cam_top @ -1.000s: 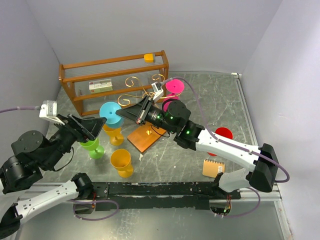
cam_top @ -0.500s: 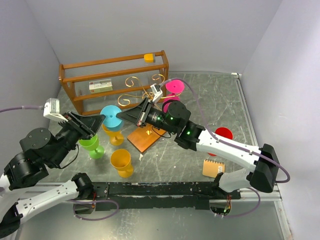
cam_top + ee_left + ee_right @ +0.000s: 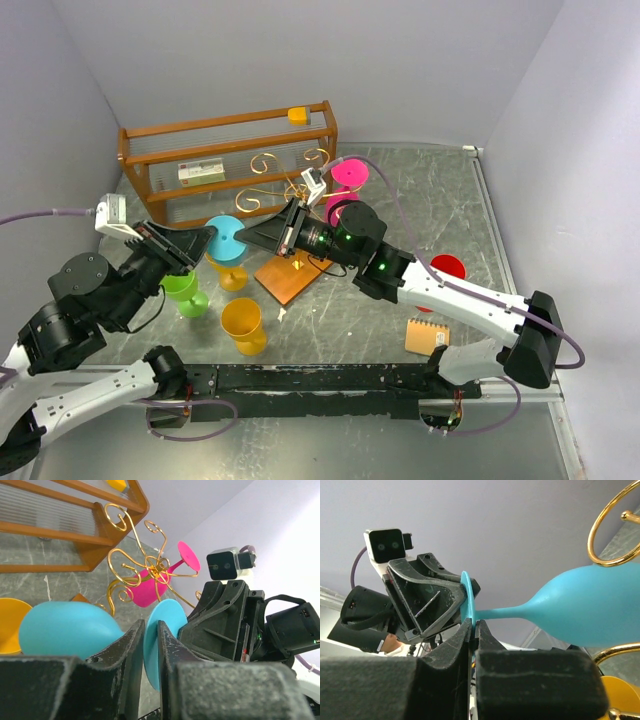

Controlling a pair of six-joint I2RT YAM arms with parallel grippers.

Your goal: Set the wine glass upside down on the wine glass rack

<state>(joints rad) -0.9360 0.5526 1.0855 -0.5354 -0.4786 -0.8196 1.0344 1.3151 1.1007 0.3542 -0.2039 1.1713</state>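
My right claw (image 3: 473, 624) clamps the wine glass (image 3: 580, 605) by its foot; stem lies level; left claw (image 3: 151, 628) nearly together, grip uncertain.

A robotics laboratory test cell is indicated. A grey marble-patterned tabletop (image 3: 430, 200) is enclosed by plain pale lilac walls (image 3: 300, 60) at the top, left and right of the overhead view. Two black-and-white jointed robot arms, one at lower left (image 3: 95, 290) and one at centre right (image 3: 470, 300), are mounted on a black metal rail (image 3: 320, 378) along the bottom edge. A small white camera box (image 3: 110, 212) is carried on the wrist at centre left, and a thin purple cable (image 3: 45, 214) is trailed from it. A mixed set of props is laid out: a brown wooden slatted shelf (image 3: 225, 122) at upper left, a yellow plastic goblet (image 3: 243, 322) and a green plastic goblet (image 3: 180, 288) at lower left, and a thin gold wire wine glass rack on a square orange-brown wooden base (image 3: 285, 283) near the centre
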